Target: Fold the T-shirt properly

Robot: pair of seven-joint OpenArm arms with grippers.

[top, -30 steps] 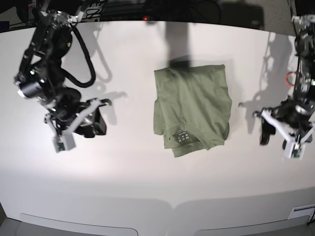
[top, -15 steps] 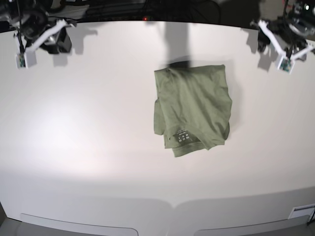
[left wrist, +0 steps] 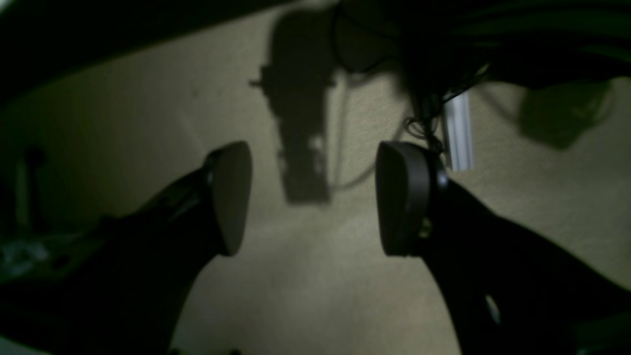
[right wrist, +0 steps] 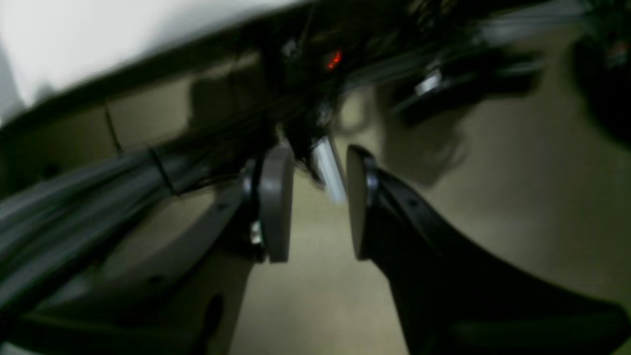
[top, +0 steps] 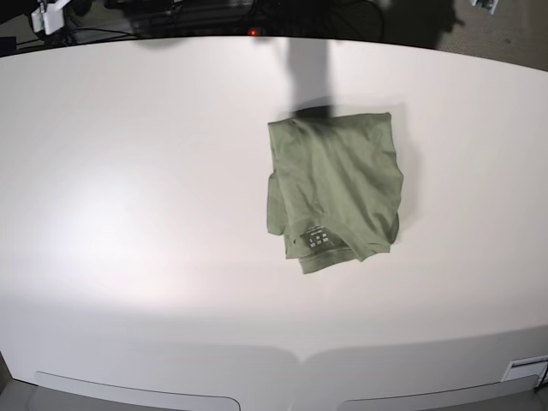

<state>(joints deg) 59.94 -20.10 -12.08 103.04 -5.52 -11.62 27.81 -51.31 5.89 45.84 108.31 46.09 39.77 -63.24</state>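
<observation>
the wrinkled sage-green cotton t-shirt [top: 336, 190] is lying folded into a compact block at the white table's [top: 128, 214] centre-right, toward three o'clock, apparently finished. the left gripper [left wrist: 313, 197] is gaping empty; the right gripper [right wrist: 318, 202] is standing part-open, holding nothing.

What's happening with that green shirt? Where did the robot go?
The T-shirt lies folded into a wrinkly rectangle on the white table, with its little white label showing. Nothing is touching it. Both robot arms are off the tabletop. The left gripper has its jaws wide apart with nothing between them, and the right gripper has a smaller gap and is empty too. Their cameras show mostly the floor and cables beyond the table. The folding looks about finished.
</observation>
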